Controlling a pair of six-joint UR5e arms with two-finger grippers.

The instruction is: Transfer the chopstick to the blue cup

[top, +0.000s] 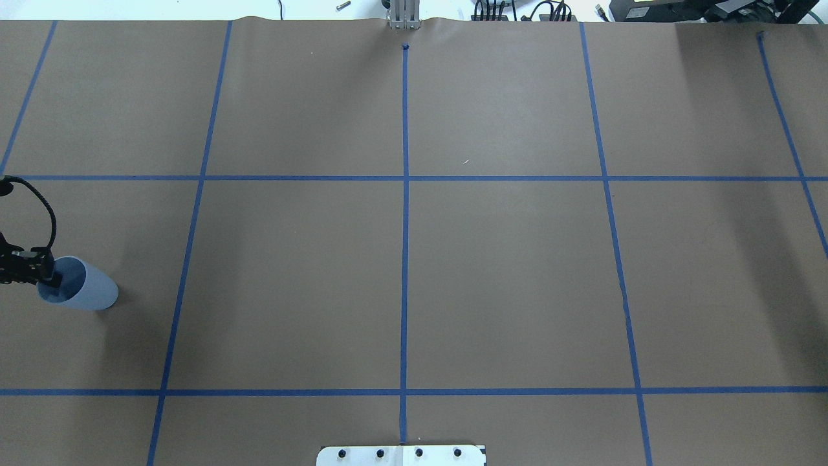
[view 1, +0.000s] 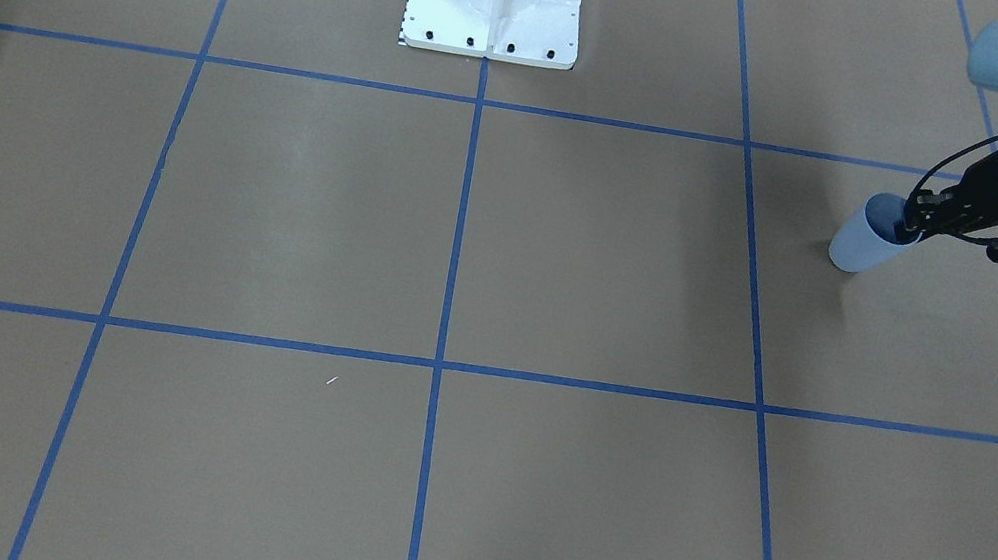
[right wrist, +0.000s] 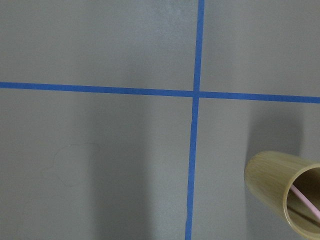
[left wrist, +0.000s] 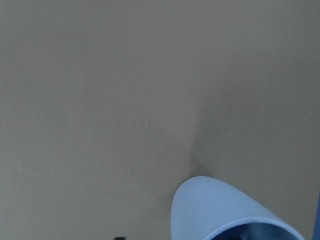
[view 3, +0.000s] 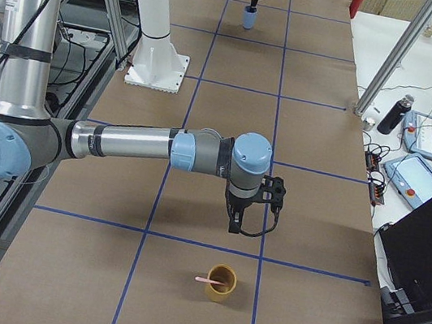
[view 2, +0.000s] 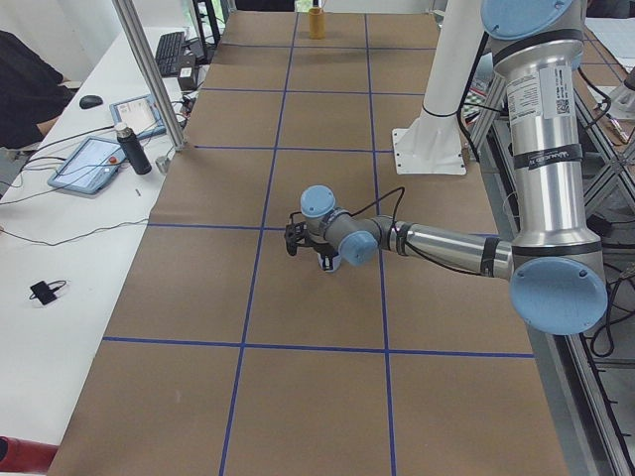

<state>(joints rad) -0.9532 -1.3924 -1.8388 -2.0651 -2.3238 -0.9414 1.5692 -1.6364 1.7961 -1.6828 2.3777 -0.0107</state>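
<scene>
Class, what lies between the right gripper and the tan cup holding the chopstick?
In the exterior right view, only bare brown paper crossed by one blue tape line separates the right gripper from the tan cup holding the chopstick.

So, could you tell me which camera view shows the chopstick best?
Exterior right: the chopstick pokes over the rim of the tan cup. The right wrist view catches only a pink sliver inside that cup; the others don't show it.

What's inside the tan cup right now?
The pink chopstick, sticking out over the tan cup's rim. Its lower end and the cup's bottom are hidden.
</scene>
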